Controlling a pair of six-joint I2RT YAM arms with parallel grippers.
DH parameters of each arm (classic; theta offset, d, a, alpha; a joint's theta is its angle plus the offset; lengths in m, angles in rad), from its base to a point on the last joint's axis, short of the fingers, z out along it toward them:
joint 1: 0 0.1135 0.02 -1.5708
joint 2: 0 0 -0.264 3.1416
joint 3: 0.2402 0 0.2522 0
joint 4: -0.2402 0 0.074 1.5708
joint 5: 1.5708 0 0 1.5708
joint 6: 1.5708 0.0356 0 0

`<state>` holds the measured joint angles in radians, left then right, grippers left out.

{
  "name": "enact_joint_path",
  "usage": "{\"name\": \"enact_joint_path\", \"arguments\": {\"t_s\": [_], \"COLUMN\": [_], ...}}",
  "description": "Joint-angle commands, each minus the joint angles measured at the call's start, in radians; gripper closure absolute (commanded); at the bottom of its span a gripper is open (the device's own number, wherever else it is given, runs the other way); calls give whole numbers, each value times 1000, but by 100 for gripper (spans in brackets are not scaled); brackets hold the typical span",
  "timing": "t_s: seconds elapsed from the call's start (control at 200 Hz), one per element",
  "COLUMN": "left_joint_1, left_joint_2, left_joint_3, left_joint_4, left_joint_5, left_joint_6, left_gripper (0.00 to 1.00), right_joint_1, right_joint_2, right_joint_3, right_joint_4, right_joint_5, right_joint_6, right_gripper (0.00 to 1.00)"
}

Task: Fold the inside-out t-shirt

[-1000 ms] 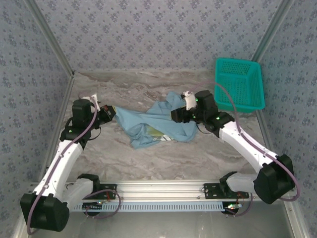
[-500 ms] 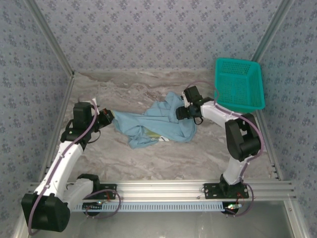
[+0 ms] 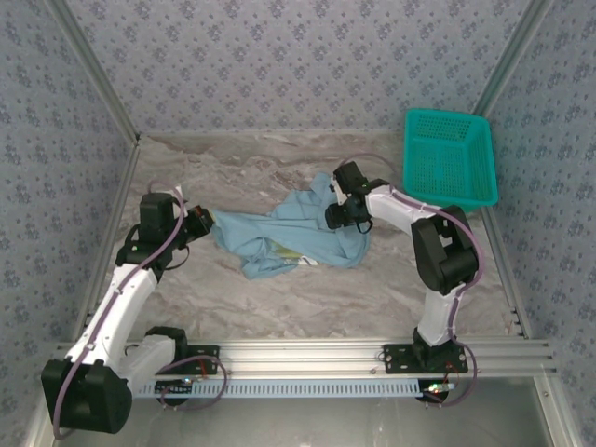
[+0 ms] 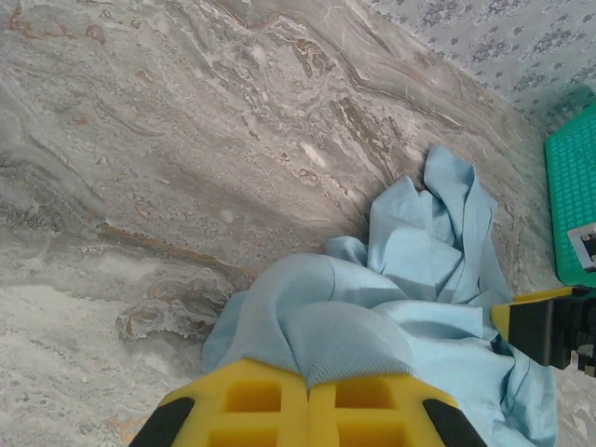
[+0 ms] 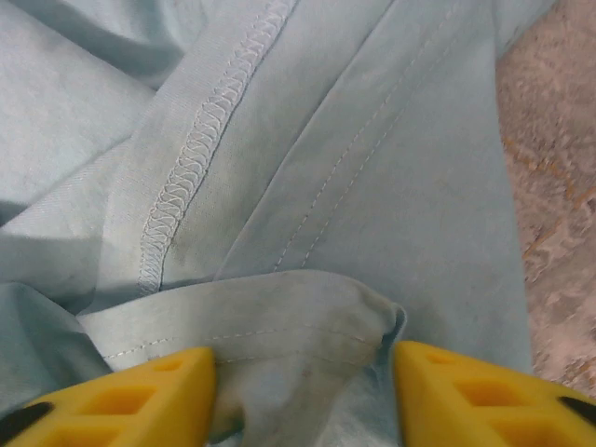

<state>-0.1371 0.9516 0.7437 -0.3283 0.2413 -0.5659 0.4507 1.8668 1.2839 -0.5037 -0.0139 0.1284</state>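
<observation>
Your left gripper (image 3: 209,222) is pressed together on an edge of the shirt (image 3: 298,228). In the left wrist view the two yellow pads meet with the blue cloth pinched between them (image 4: 310,380). From that pinch the shirt (image 4: 410,289) rises in a rounded fold, then runs ahead and to the right in crumpled ridges over the table (image 4: 186,140). The basket (image 4: 577,186) sits far ahead on the right, apart from the cloth.

Your right gripper (image 3: 337,216) is down on the opposite side of the shirt, at its end nearer the basket (image 3: 447,201). Its jaws are spread. In the right wrist view a loose fold of shirt (image 5: 372,168) bunches in the gap between the fingertips (image 5: 303,372) and reaches both yellow pads, but they are not clamped on it. Just ahead of the jaws, to the left, an overlocked seam (image 5: 200,140) runs away from you across the cloth. Bare table (image 5: 559,186) shows to the right of the right finger.

The shirt lies crumpled on the table (image 3: 279,289) between your two grippers.
</observation>
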Motion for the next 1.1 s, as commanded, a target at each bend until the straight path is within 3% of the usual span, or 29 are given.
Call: {"name": "enact_joint_path", "arguments": {"t_s": [0.0,0.21,0.39,0.565,0.72,0.929,1.094], "left_joint_1": [5,5,8,34,99,221,235], "left_joint_2": [-7,-13,-36,-25,-20,-22,-4], "left_joint_3": [31,47,96,199,281,360,306], "left_joint_4": [-2,-20,-49,-108,-148,-209,-218], "left_joint_5": [-14,-49,-91,-98,-68,-16,3], "left_joint_6": [18,23,6,30,46,78,86], "left_gripper": [100,100,100,100,100,100,100], "right_joint_1": [-7,-37,-123,-207,-243,-241,-136], "right_joint_2": [15,-130,-405,-636,-734,-744,-646], "right_joint_3": [5,-20,-147,-247,-279,-300,-334], "right_joint_4": [-47,-1,70,154,180,116,143], "right_joint_5": [26,90,87,8,2,33,52], "right_joint_6": [-4,9,55,106,123,157,226], "right_gripper": [62,90,100,100,100,99,93]}}
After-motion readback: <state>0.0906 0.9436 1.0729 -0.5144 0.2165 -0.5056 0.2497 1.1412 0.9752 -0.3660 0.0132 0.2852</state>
